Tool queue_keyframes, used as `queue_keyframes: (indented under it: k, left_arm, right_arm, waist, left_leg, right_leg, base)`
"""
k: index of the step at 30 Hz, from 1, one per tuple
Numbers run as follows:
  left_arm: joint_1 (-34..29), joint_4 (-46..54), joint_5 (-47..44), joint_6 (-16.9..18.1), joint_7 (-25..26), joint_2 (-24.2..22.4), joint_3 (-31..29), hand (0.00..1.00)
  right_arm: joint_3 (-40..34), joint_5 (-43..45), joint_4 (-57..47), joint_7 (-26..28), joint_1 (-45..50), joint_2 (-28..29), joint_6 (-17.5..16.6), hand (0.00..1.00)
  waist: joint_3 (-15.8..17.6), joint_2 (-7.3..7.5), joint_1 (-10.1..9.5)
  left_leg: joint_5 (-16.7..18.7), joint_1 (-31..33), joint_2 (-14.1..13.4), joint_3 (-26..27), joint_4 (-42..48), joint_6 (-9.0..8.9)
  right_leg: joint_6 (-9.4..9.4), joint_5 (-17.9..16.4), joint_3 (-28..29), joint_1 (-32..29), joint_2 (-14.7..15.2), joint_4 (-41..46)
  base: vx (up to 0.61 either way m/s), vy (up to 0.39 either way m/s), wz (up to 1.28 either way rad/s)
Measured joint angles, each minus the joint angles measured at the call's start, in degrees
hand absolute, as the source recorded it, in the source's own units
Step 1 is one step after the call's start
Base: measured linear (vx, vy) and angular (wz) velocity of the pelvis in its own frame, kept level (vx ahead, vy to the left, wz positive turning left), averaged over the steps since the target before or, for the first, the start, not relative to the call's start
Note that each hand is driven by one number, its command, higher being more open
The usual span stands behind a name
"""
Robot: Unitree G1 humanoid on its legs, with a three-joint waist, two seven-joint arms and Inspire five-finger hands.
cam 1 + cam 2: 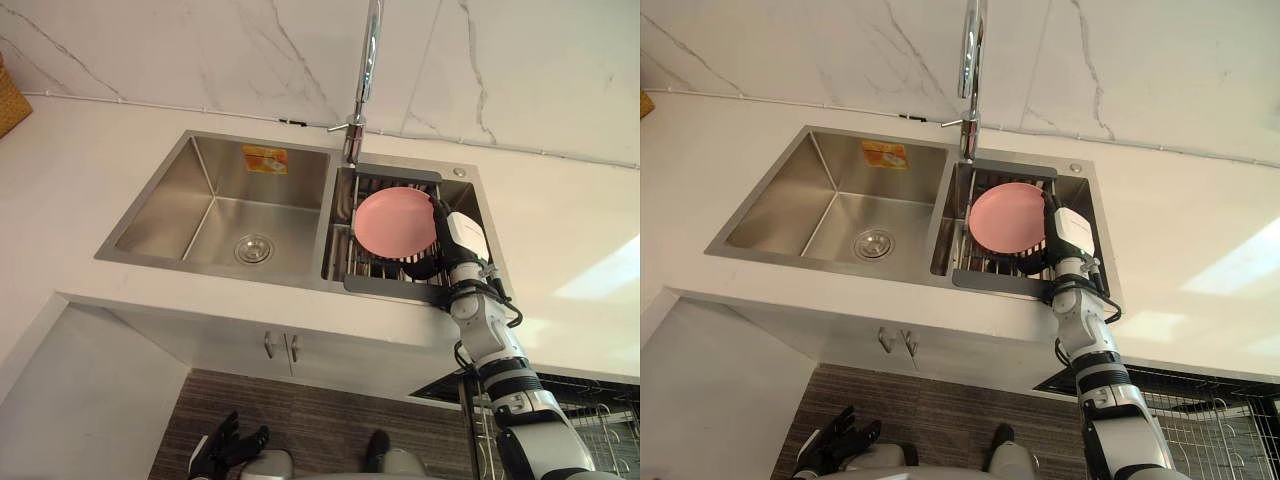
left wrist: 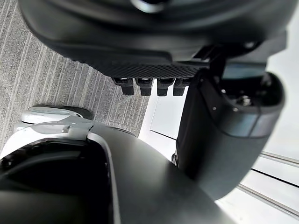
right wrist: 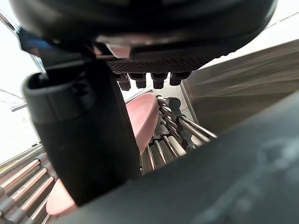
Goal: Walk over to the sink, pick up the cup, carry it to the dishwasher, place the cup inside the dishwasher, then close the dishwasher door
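Note:
A round pink dish [image 1: 395,220] lies in the drying rack [image 1: 392,288] that fills the right basin of the steel sink [image 1: 150,215]. My right hand [image 1: 443,228] reaches down into this rack at the dish's right rim. In the right wrist view its thumb [image 3: 88,135] is straight, and the pink dish [image 3: 142,116] shows between the thumb and the fingers [image 3: 149,79]. They are not closed on it. My left hand [image 1: 225,445] hangs low by the floor, fingers spread and holding nothing.
A tall faucet [image 1: 368,60] rises behind the divider between the basins. The left basin [image 1: 225,200] holds only its drain. White countertop surrounds the sink. A wire dishwasher rack [image 1: 600,420] shows at the lower right. A wicker basket [image 1: 10,100] sits at far left.

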State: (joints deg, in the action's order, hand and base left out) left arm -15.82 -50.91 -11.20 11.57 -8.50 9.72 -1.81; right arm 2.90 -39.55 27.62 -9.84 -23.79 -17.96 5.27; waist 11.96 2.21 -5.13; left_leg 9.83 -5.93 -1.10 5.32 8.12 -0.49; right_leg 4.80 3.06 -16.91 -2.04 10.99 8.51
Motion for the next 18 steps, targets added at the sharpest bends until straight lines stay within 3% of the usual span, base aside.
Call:
queue_keyframes:
  k: [10, 18]
  left_arm:
    - [0.0, 0.0, 0.0, 0.1, 0.0, -0.4, 0.0, 1.00]
    - [0.0, -0.1, 0.0, 0.1, 0.0, -0.6, -0.1, 1.00]
  right_arm:
    - [0.4, -0.5, -0.3, -1.9, -0.4, -0.2, -1.0, 1.00]
    - [2.7, -7.1, -2.6, -5.1, -0.4, -0.6, -2.7, 1.00]
  waist:
    - [0.4, -0.68, 0.54]
    - [0.8, -1.26, 1.44]
  left_leg:
    - [-0.1, 0.0, 0.0, 0.0, -0.1, -0.11]
    - [-0.3, 0.9, 0.0, 0.0, -0.1, -0.32]
  right_leg:
    - [0.00, 0.0, 0.0, -0.1, 0.0, 0.0]
    - [-0.04, 0.1, 0.0, -1.0, 0.0, 0.1]
  base:
    - [0.00, 0.000, 0.00]
    - [0.00, 0.000, 0.00]
